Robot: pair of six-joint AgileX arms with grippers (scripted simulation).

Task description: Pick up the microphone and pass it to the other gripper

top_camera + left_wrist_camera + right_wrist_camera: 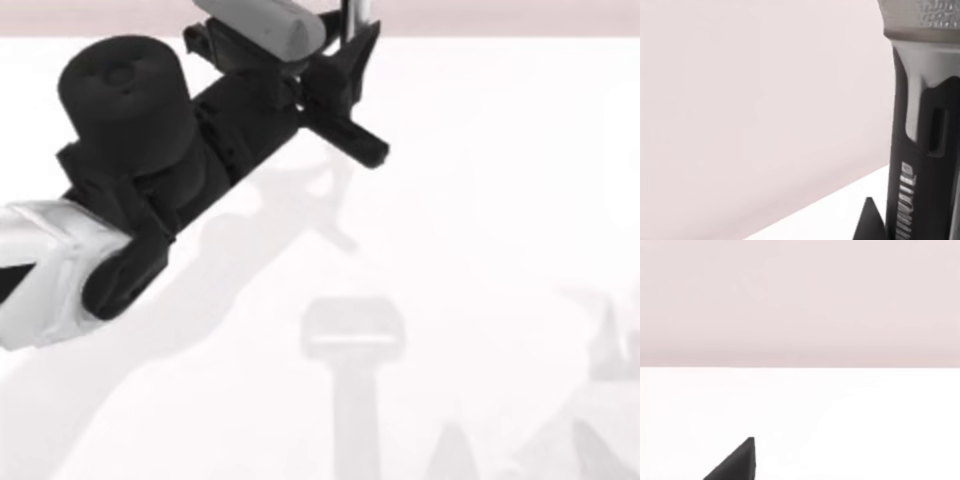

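The microphone [352,12] is seen at the far edge of the table [480,200], raised above it and held between the fingers of the left gripper [345,75]. In the top view only a short bright piece of its body is seen; the rest is cut off by the upper border of the picture. In the left wrist view the microphone [925,150] is shown very close: a grey mesh head, a grey collar and a black handle with white lettering. The head is cut off at the border and the lettering cannot be read. One dark finger tip [869,222] is seen just beside the handle. The fingers are pressed on the microphone from two sides, so it is pinched between them.

The left arm is stretched diagonally from the near left side of the table toward its far edge, with a white link low and the black wrist high above the surface.

The right gripper is not seen in the top view; only its shadows lie on the table. In the right wrist view only one dark finger tip [735,462] is seen over the white table, so it cannot be told if these fingers are spread or closed.
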